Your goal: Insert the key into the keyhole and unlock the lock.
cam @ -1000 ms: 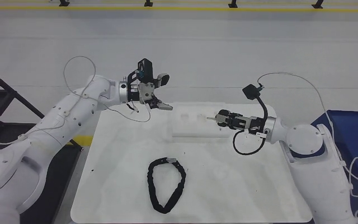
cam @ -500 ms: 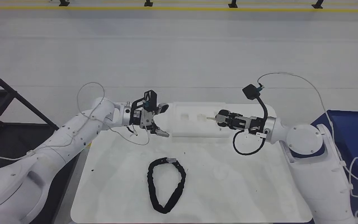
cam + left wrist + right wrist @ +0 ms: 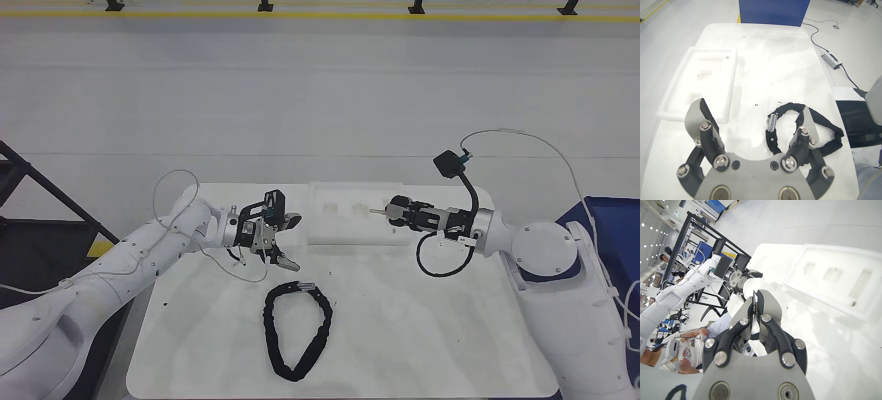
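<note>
1. You have the key (image 3: 374,211) clamped in the right gripper (image 3: 755,297), whose fingers are closed together on it. It is held in the air just in front of the tray (image 3: 345,232), toward the tabletop's (image 3: 450,330) far edge, with its tip pointing toward the left edge.
2. The lock (image 3: 771,141), a black-sleeved chain loop, lies flat and unheld. It sits between the tabletop's middle and near edge, a little toward the left edge, well apart from the key.
3. Your left gripper (image 3: 753,104) hangs with its fingers spread wide, just off the lock on the side toward the far left corner. It is lined up on the metal cylinder (image 3: 772,122).
4. I judge you are at the step of securing the lock; insertion is not yet begun.
5. The next move calls for closing the left gripper on the cylinder and not on the soft sleeve, then lifting and turning it so the keyhole faces the key. I cannot tell which end carries the keyhole.
6. Keep key and cylinder on one axis; a slack chain could let the cylinder twist away.
7. The surface is a white tabletop with rounded corners. The white foam tray, with shallow recesses, lies at the middle of its far edge.
8. The room has a pale floor with a yellow line (image 3: 320,14), a blue bin (image 3: 612,215) off the right edge and a power brick (image 3: 831,60) with its cable on the floor.
</note>
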Robot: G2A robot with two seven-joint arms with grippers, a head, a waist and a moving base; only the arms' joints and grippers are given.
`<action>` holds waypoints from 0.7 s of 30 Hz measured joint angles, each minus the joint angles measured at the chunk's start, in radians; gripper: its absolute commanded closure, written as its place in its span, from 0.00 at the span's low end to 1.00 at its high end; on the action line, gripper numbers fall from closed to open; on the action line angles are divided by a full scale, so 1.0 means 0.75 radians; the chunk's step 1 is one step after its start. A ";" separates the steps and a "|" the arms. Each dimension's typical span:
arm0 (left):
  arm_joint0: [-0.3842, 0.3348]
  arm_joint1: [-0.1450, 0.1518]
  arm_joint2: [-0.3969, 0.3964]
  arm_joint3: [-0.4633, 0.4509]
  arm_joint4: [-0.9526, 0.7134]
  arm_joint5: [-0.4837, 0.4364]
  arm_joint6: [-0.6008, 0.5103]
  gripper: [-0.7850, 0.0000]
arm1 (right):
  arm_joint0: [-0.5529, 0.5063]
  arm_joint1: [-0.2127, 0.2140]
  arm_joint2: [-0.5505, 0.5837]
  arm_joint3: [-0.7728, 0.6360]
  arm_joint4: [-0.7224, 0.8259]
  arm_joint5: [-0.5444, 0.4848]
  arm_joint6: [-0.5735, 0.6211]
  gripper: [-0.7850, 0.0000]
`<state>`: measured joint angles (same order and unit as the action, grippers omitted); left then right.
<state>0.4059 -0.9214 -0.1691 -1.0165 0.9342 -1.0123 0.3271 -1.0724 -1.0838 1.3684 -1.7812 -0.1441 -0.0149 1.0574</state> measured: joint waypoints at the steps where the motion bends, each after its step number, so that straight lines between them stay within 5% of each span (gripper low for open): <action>1: 0.000 0.000 -0.001 0.000 0.001 0.000 0.001 0.00 | 0.000 0.000 0.000 0.000 0.000 0.000 0.000 1.00; 21: 0.017 0.000 -0.008 -0.001 0.005 0.031 -0.014 0.00 | 0.000 0.000 0.000 0.000 0.000 0.000 0.000 1.00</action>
<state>0.4186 -0.9215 -0.1750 -1.0170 0.9379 -0.9893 0.3169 -1.0724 -1.0838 1.3684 -1.7812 -0.1441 -0.0149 1.0574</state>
